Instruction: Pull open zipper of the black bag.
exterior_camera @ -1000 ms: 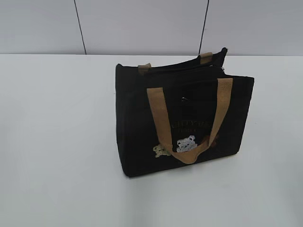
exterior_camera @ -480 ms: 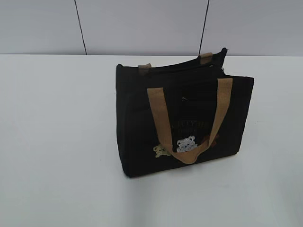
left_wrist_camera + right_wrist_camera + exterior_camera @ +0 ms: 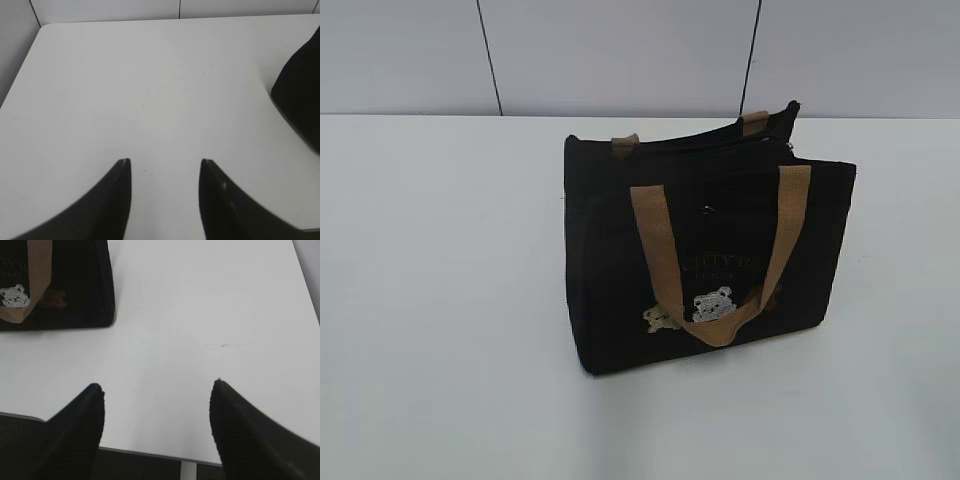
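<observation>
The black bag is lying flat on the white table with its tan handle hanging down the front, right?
Not quite. The black bag is standing upright on the white table, not lying flat; the exterior view shows that. Its tan handle does hang down the front.

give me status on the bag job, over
Left gripper open, right gripper open, both empty over table. Bag upright, untouched. Nothing in the way.

The bag (image 3: 705,250) stands alone on the tabletop (image 3: 440,300), with bare surface on its left, right and front. A tan handle (image 3: 720,260) droops over its front face. A wall (image 3: 620,55) closes off the far edge behind it.
</observation>
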You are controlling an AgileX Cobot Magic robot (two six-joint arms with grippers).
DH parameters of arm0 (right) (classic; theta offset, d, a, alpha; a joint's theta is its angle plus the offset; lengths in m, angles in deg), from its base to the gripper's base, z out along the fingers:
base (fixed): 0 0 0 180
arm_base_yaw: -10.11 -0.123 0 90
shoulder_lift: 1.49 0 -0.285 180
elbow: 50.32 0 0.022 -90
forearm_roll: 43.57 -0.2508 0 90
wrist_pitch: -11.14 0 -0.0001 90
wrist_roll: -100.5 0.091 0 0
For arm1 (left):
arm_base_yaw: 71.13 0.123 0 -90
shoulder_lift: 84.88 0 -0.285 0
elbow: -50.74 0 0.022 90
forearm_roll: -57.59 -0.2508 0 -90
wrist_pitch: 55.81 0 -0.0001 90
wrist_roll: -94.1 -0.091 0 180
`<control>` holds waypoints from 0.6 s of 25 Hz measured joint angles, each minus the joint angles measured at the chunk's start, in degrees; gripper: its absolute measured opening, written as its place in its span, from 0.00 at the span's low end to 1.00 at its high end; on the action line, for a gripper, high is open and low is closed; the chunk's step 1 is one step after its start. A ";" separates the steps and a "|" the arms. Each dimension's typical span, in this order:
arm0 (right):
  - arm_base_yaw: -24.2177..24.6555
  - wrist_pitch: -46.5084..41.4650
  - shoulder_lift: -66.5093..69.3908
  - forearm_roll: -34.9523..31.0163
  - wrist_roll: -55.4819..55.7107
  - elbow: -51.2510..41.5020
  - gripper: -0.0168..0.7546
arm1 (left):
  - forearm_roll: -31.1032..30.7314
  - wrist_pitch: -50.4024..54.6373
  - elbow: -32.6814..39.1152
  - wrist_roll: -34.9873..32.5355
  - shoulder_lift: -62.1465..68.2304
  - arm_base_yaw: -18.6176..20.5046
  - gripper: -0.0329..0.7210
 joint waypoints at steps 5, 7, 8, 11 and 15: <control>0.00 0.00 0.00 0.00 0.15 -0.07 0.67 | 0.02 0.00 0.00 0.00 0.00 0.00 0.49; 0.00 0.00 0.00 -0.10 0.18 -0.07 0.67 | 0.06 0.00 0.00 0.00 0.00 0.26 0.49; 0.00 0.00 0.00 -0.18 0.23 -0.07 0.67 | 0.06 0.00 0.00 0.00 0.00 0.75 0.49; 0.00 0.00 0.00 -1.05 0.25 -0.07 0.67 | 0.13 0.00 0.06 0.00 0.00 3.63 0.48; 0.00 0.00 0.00 -1.27 0.25 -0.07 0.67 | 0.19 0.00 0.06 0.00 0.00 8.53 0.46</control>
